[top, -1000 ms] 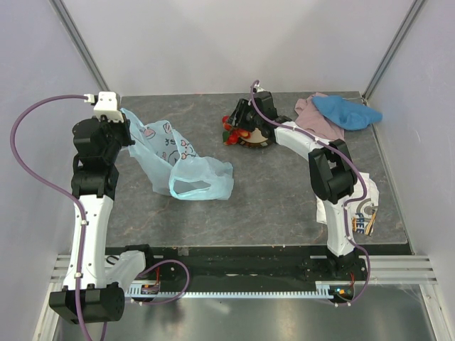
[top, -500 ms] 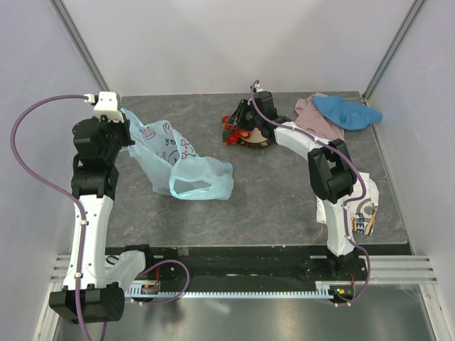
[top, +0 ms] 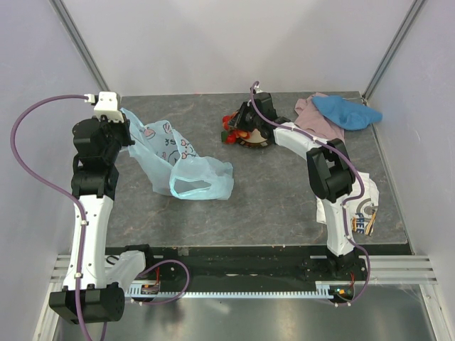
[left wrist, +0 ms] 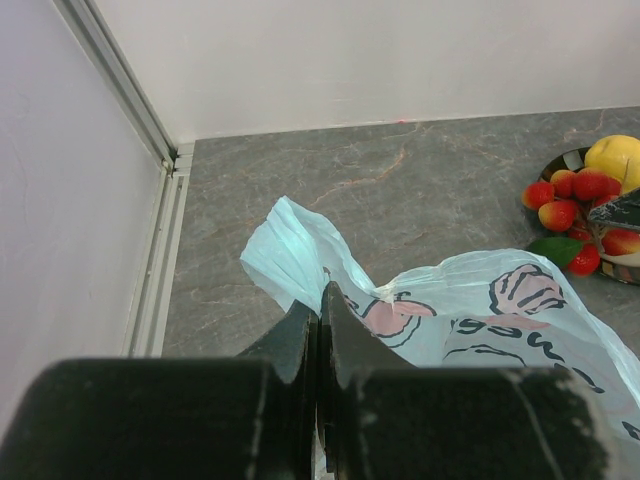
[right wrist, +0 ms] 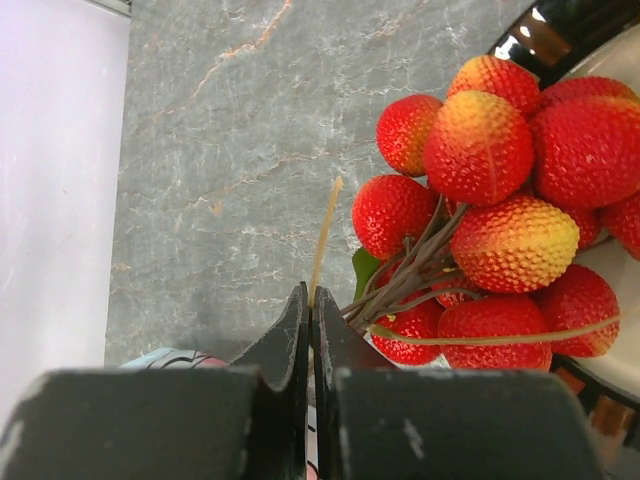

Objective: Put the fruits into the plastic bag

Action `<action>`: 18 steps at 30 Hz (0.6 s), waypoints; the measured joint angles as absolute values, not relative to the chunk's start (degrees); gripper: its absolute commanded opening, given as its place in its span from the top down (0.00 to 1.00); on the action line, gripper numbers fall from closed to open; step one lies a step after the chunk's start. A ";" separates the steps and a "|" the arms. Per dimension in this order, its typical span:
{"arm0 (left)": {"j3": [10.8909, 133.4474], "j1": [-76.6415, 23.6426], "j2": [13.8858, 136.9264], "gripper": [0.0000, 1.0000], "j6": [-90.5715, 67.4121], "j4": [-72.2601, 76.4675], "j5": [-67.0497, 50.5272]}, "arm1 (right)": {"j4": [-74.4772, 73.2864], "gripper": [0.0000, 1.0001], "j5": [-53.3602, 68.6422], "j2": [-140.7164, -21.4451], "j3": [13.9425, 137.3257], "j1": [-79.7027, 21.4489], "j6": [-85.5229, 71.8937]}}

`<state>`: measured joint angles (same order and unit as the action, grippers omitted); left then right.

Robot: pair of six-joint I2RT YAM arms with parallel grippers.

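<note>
Pinching the plastic bag point(left wrist: 480, 300) by its edge, the left end effector point(left wrist: 320, 300) sits fully closed at the worktop's point(top: 270, 192) far left. The right end effector point(right wrist: 310, 300) is closed on the thin stalk point(right wrist: 325, 235) of a bunch of red fruit point(right wrist: 490, 180) on the plate point(right wrist: 545, 25), well apart from the bag.

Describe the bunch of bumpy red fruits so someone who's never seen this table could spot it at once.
On the grey table, find the dark-rimmed plate at the far middle, by the right gripper. The bunch of bumpy red fruits spills over its left rim, joined by thin stems. Unlike the smooth yellow lemon beside it, its fruits are small, pebbled, red blushing yellow.
</note>
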<state>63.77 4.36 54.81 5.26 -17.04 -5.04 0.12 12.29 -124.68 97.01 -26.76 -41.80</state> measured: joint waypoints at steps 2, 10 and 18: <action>63.77 4.36 54.81 0.98 5.26 -17.04 -5.04 | 0.43 1.00 12.64 -124.68 97.01 -26.76 -41.93; 63.77 4.36 54.70 0.98 5.26 -17.02 -5.02 | 2.79 1.00 15.25 -124.33 96.01 -26.76 -43.79; 63.77 4.36 54.68 0.98 5.28 -17.04 -4.93 | 3.38 1.00 15.86 -120.66 94.21 -26.76 -44.31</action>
